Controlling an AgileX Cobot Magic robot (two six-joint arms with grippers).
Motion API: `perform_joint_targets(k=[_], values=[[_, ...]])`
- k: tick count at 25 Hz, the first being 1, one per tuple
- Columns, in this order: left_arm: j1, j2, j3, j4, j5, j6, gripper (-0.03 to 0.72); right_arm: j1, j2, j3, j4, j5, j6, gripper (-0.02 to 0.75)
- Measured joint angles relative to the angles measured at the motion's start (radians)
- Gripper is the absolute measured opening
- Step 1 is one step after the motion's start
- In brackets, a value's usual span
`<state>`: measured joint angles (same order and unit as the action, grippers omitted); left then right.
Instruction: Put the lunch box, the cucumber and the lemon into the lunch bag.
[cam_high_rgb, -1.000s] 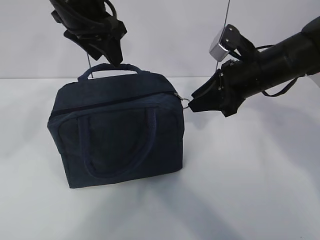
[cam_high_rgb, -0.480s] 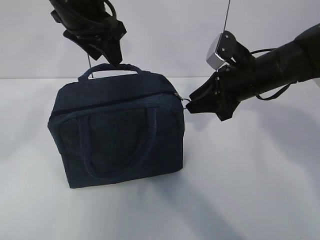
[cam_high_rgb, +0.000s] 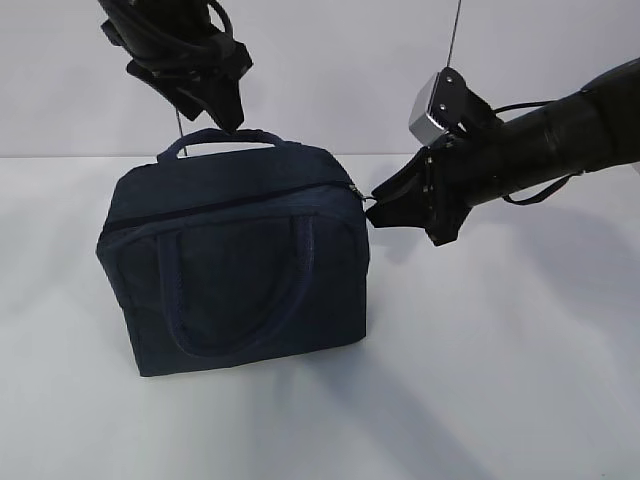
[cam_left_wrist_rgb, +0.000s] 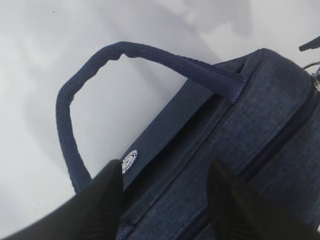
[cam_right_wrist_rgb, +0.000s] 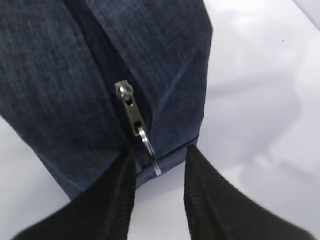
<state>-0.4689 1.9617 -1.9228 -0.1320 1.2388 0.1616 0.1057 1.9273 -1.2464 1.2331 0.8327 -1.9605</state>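
The boxy dark navy fabric lunch bag (cam_high_rgb: 235, 260) stands zipped on the white bench (cam_high_rgb: 500, 380). It looks soft and light, apt to slide, so it is best held by its rear loop handle (cam_left_wrist_rgb: 75, 100). The silver ring pull (cam_right_wrist_rgb: 150, 152) lies between the right tool's (cam_right_wrist_rgb: 159, 170) parted fingers, ungripped. The left tool (cam_left_wrist_rgb: 165, 187) hovers open above the top. Lunch box, cucumber and lemon are nowhere in view.

Lunch bag (cam_high_rgb: 235, 265) fills left-centre of exterior view, zipper shut along top, no way in. Rear handle (cam_high_rgb: 220, 138) arches just under my left pincer (cam_high_rgb: 215, 105). My right pincer (cam_high_rgb: 385, 210) crowds bag's upper right corner at ring pull (cam_right_wrist_rgb: 150, 152). Table (cam_high_rgb: 500, 380) bare lower right.
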Motion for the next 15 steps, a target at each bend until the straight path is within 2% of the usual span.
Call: perform_joint_targets(k=[15], values=[[0.000, 0.000, 0.000, 0.002, 0.000, 0.000, 0.378, 0.005, 0.002, 0.000, 0.049, 0.000, -0.029, 0.239]])
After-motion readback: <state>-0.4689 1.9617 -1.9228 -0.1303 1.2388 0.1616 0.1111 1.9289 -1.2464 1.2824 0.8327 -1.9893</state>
